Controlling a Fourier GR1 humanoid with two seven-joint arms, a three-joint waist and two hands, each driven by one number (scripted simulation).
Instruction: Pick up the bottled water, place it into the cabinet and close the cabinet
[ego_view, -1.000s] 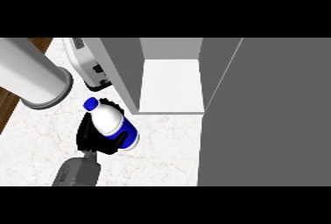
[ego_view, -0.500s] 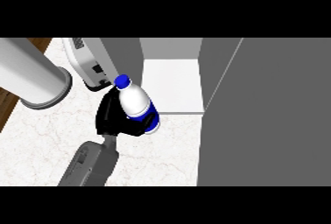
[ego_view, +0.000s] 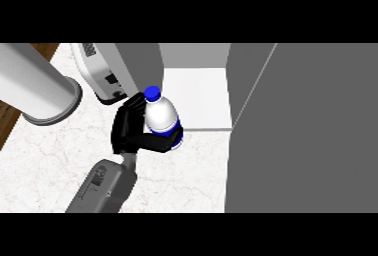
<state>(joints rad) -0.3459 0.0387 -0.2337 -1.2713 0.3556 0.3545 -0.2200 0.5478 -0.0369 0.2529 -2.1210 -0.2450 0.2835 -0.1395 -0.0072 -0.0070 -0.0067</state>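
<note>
A white appliance (ego_view: 103, 75) stands on the marble counter (ego_view: 52, 155), near its back-left edge.

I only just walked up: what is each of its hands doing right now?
Left hand: curled round the bottled water, holding it just in front of the open cabinet.
Right hand: not in view.

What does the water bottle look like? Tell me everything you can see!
The bottled water has a white body, a round blue cap on top and a blue band low down. It stands nearly upright, cap tipped slightly to the left. A black hand curls round its left side and bottom, holding it above the marble counter. It sits just before the open cabinet's white shelf, not yet inside.
</note>
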